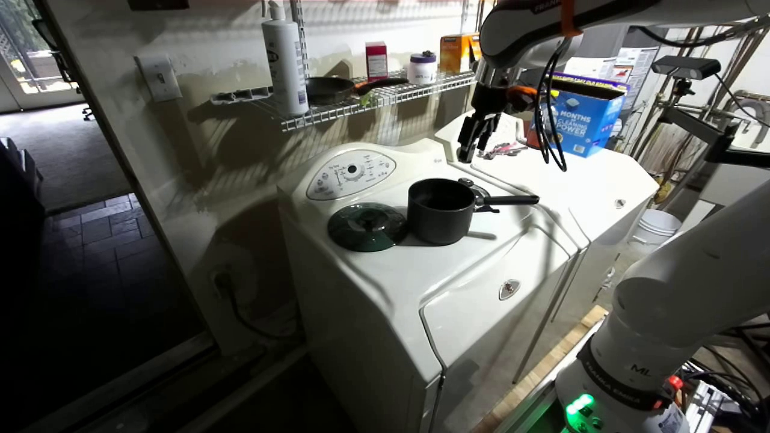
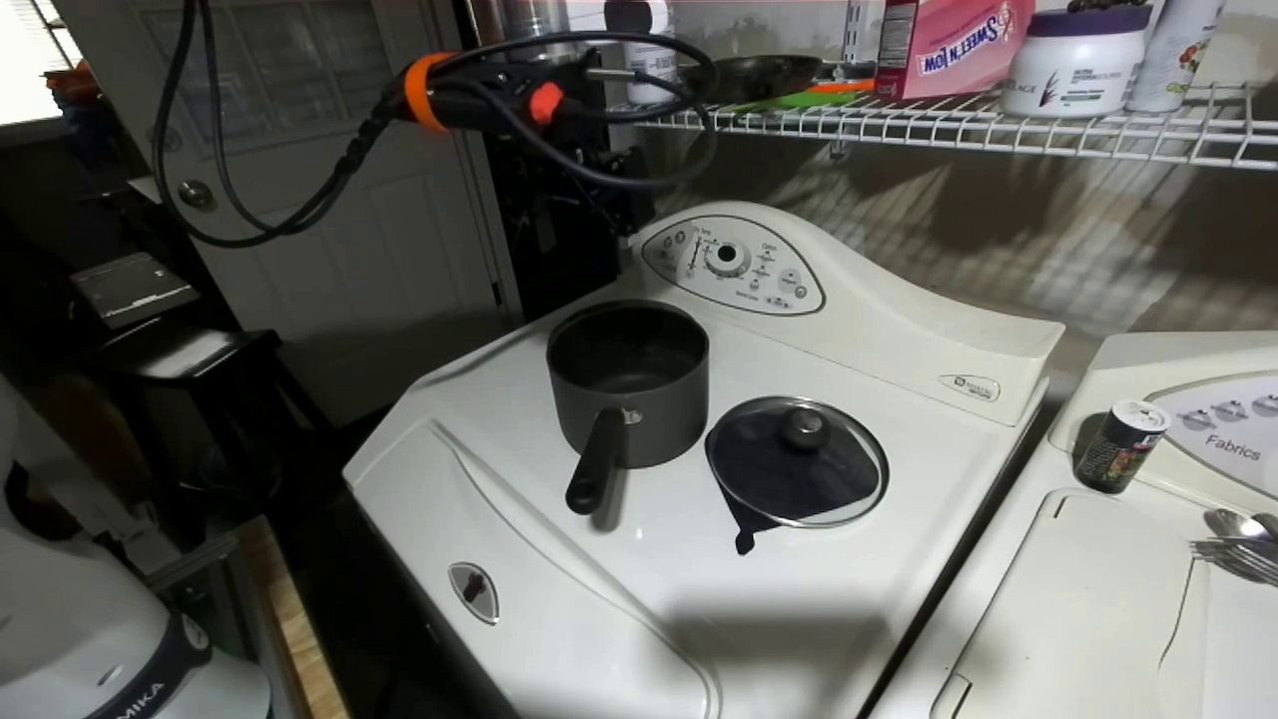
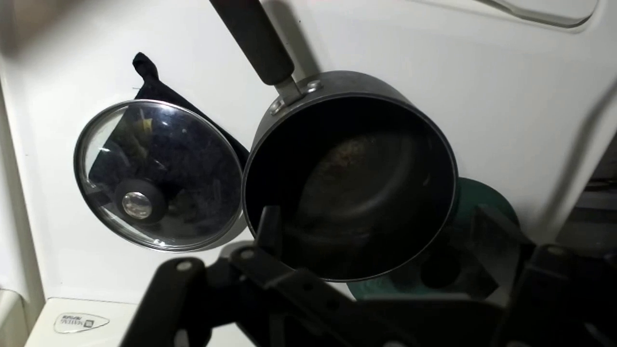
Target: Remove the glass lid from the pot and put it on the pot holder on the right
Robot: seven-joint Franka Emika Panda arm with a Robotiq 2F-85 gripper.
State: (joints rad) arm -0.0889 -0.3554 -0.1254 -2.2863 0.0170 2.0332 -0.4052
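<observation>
The dark pot [image 1: 442, 222] stands open on the white machine top, its long handle sticking out; it also shows in an exterior view [image 2: 639, 434] and the wrist view [image 3: 347, 84]. The glass lid [image 2: 799, 459] lies knob up on the black pot holder [image 2: 755, 521], beside the pot. In the wrist view the lid [image 3: 193, 173] covers most of the pot holder [image 3: 166, 96]. In an exterior view the pot partly hides the lid [image 1: 472, 185]. My gripper [image 1: 474, 153] is above the machine, apart from pot and lid. In the wrist view its fingers [image 3: 378, 217] are wide apart, nothing between them.
A flat dark green disc [image 1: 368, 227] with a dark centre lies against the pot's far side from the lid. A wire shelf [image 1: 337, 108] with a pan and bottles hangs behind. A blue box [image 1: 580, 123], cutlery [image 2: 1238, 549] and a small can [image 2: 1120, 449] stand on the neighbouring machine.
</observation>
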